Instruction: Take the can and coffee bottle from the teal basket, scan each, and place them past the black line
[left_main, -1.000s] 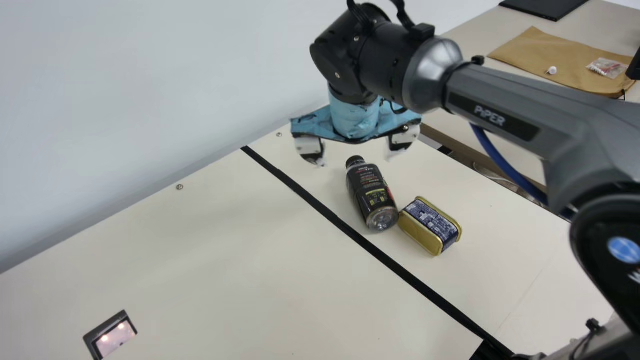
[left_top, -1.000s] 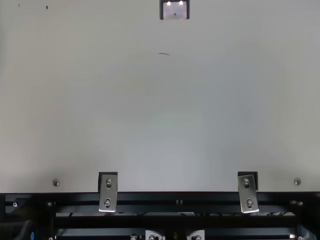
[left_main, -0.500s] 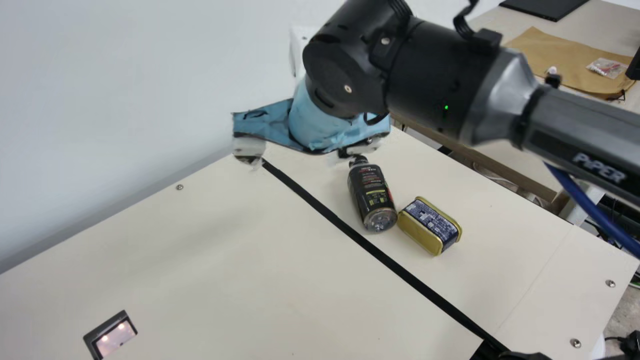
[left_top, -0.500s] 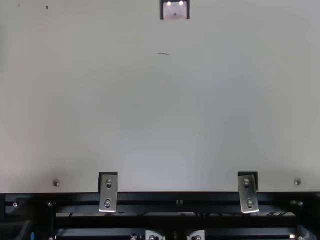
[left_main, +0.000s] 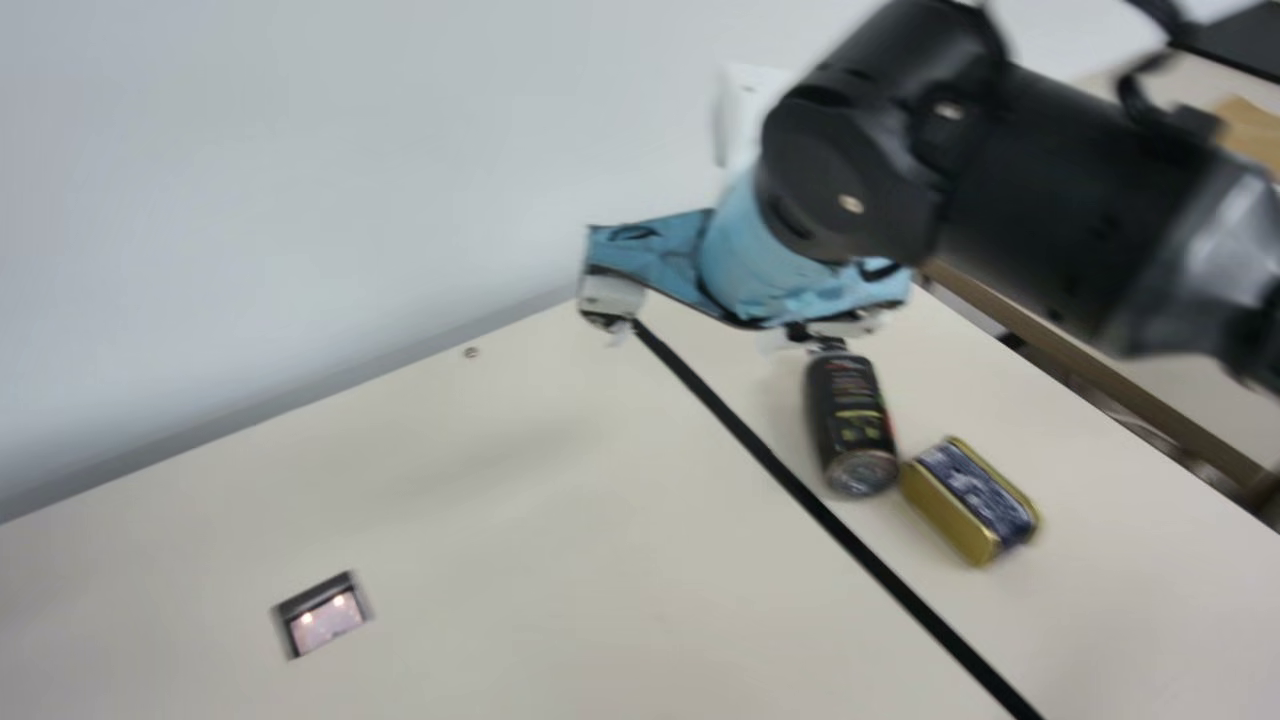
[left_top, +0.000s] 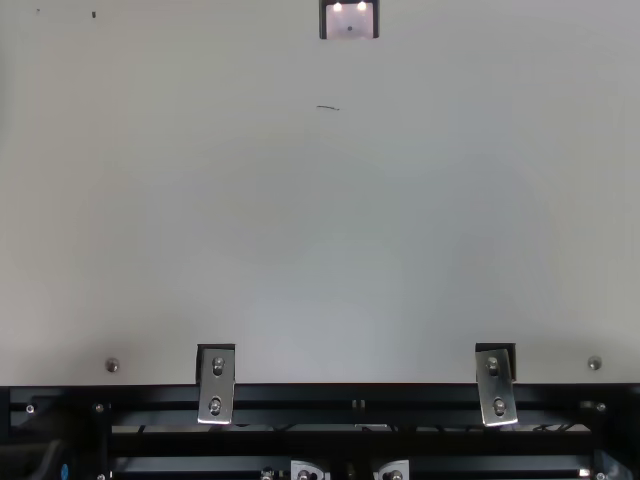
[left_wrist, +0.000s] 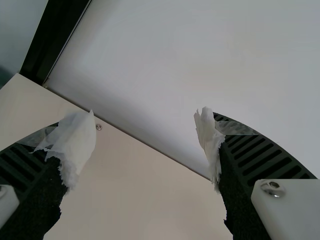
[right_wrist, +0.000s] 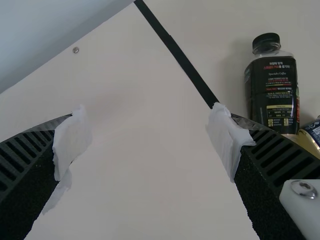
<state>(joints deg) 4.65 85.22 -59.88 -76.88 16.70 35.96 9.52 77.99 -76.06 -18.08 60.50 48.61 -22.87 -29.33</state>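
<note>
the coffee bottle (left_main: 850, 410) is black with white, red and yellow print – the can (left_main: 975, 495) gold with a dark blue, white-marked label – the line (left_main: 900, 586) black, the table (left_main: 480, 560) cream, the right arm (left_main: 1060, 190) black and silver with light blue tape (left_main: 755, 255)

Near right gripper (left_main: 705, 338): glossy plastic on coffee bottle (left_main: 853, 420), shiny gold metal on can (left_main: 935, 512). Over fingers (right_wrist: 280, 155): torn, papery wrapping (right_wrist: 226, 140). Beneath: smooth, matt table (left_main: 500, 580).
</note>
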